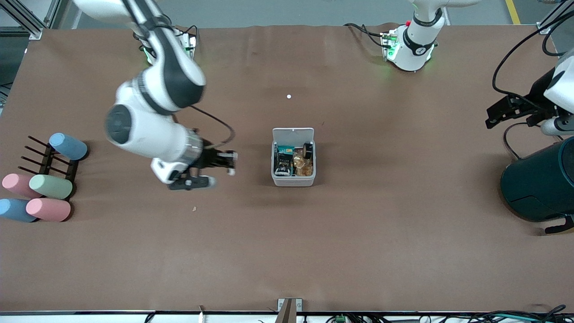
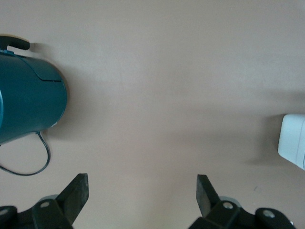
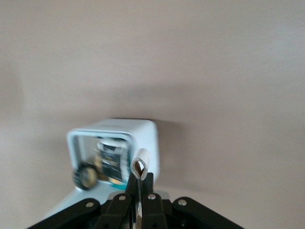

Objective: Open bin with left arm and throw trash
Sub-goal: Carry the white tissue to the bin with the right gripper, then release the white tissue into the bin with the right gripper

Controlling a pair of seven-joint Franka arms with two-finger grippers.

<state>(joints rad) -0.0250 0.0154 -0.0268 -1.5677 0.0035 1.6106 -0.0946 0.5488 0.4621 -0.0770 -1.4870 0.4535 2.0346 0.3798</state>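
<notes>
The bin (image 1: 293, 179) stands mid-table with its lid (image 1: 293, 133) swung open toward the arms' bases. Inside lie a black foil packet (image 1: 284, 160) and a black tape ring (image 1: 308, 149) among other scraps. My right gripper (image 1: 231, 163) hovers over the table beside the bin, toward the right arm's end. It is shut on a white folded strip, which sticks out past the fingertips (image 3: 147, 183). The right wrist view shows the bin (image 3: 145, 136), packet (image 3: 110, 157) and ring (image 3: 86, 176). My left gripper (image 1: 495, 114) is open and empty (image 2: 143, 191) over the left arm's end, with the bin's edge (image 2: 293, 143) in its view.
A big dark teal cylinder (image 1: 538, 184) with a cable stands at the left arm's end, also in the left wrist view (image 2: 28, 95). Several pastel cylinders (image 1: 49, 186) and a black rack (image 1: 45, 161) lie at the right arm's end. A tiny white dot (image 1: 289, 96) lies farther than the bin.
</notes>
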